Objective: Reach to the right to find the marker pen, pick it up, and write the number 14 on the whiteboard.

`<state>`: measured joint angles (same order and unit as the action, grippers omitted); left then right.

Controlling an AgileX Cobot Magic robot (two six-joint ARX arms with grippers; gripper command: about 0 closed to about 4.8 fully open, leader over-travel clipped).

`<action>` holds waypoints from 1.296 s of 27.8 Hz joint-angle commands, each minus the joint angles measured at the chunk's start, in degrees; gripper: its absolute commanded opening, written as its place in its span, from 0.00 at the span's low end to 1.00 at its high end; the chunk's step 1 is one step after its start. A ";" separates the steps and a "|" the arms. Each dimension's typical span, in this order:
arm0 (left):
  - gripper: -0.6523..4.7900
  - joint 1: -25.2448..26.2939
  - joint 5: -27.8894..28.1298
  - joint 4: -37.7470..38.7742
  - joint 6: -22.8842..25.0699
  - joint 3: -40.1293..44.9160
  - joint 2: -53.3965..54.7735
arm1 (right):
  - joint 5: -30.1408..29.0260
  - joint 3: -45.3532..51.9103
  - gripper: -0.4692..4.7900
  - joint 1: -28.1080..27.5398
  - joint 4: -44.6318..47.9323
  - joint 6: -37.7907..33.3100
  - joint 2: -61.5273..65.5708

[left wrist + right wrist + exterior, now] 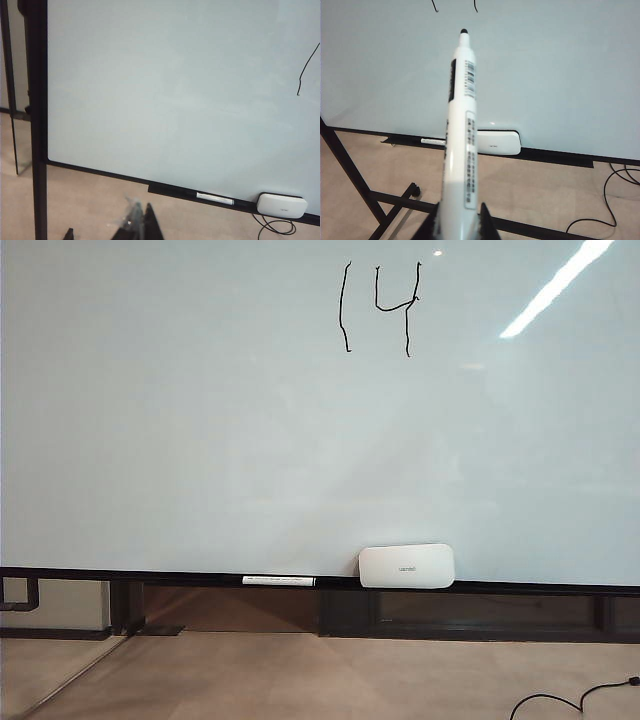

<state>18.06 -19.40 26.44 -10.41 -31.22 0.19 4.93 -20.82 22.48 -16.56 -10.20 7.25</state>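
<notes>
Right tool (459, 222), seen from its wrist camera, is clenched around the lower barrel of the marker pen (461, 125): dark fingers (487, 222) press against both sides of the white body. Its pen points up and away toward the whiteboard (560, 65), its small black tip bare and clear of the board surface. Printed labels and a barcode run along the barrel.

Left tool (135, 227) shows only as dark finger tips at the edge of its wrist view, over the beige floor (90, 200); it is clenched shut, and nothing is visibly held. Neither arm appears in the exterior view.

On the whiteboard (200, 410), which fills most of the exterior view, the number 14 (380, 308) is written in thin black lines near the upper middle. Along the black bottom rail (150, 575) lies a slim white pen with black ends (278, 581), and just beside it, to the right, rests a white rounded eraser (407, 566). A black cable (570, 702) curls on the floor at the lower right.
</notes>
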 commanded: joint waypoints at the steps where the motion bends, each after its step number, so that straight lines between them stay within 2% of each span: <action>1: 0.11 0.07 -0.13 -2.86 -0.72 1.79 0.00 | 0.00 1.99 0.09 0.07 3.15 -0.52 -0.04; 7: 0.11 0.07 -0.44 -5.05 -1.25 5.60 -0.02 | -0.72 3.91 0.09 0.09 2.67 -0.52 -0.04; 13: 0.11 0.07 -1.90 -10.12 -5.31 10.97 -0.02 | -2.36 4.83 0.09 0.09 2.47 -0.55 -0.07; 18: 0.11 0.07 -1.86 -13.97 -4.96 13.66 -0.02 | -2.32 6.47 0.09 0.09 2.89 -0.52 -0.09; 25: 0.11 -0.04 -1.88 -15.45 -3.08 16.66 -0.02 | -2.29 8.44 0.09 0.09 3.10 -0.50 -0.13; 36: 0.11 -0.87 -2.34 -19.78 -3.96 24.00 -0.02 | -0.52 11.19 0.09 0.07 3.17 -0.07 -0.13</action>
<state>17.69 -21.34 8.32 -14.26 -7.64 0.14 3.66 -10.00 22.48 -14.35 -10.41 7.20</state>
